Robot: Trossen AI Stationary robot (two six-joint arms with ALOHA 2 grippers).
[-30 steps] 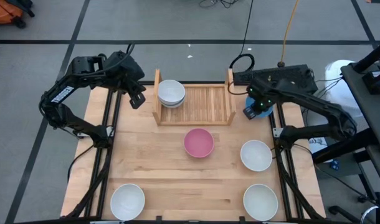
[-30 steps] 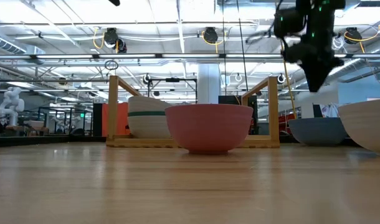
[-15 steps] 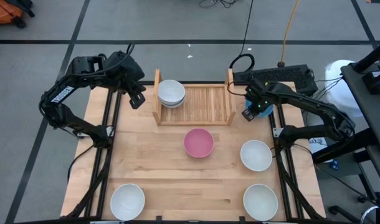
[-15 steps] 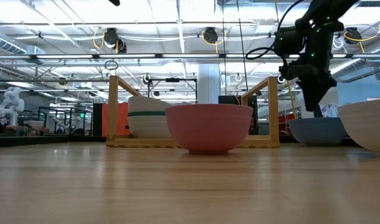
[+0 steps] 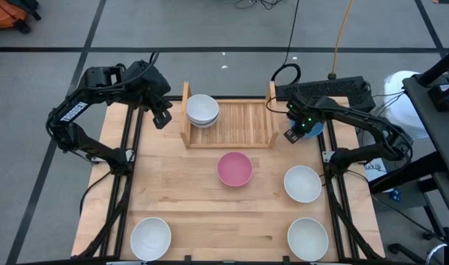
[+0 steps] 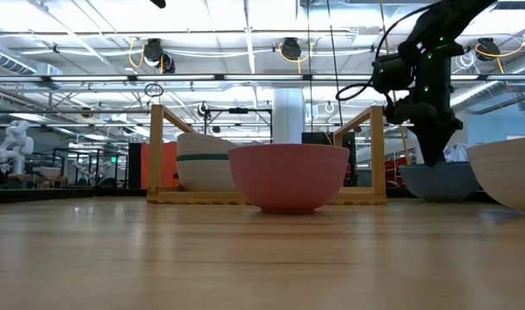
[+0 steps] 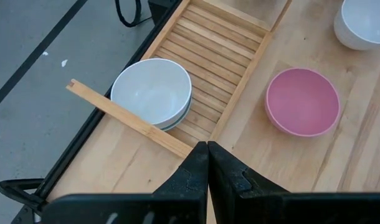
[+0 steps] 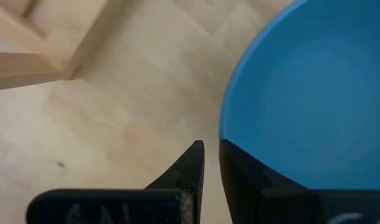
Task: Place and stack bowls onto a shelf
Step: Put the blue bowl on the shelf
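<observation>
- Your right wrist camera is showing what the overhead cannot: the right gripper (image 8: 212,163) hovering just over the edge of the blue bowl, only table between its fingers, narrowly parted.
- From above, you are seeing that bowl mostly hidden under the arm, just outside the shelf's (image 5: 243,121) right board.
- Your left gripper (image 7: 207,163) is waiting beside the shelf's left board, fingers pressed together.
- Nearest you, two white bowls (image 5: 151,237) are sitting at the front corners; the pink bowl (image 5: 235,168) is standing mid-table.
- Farther back, the shelf is holding a white stack (image 6: 204,160) with a teal band showing only at table level.
</observation>
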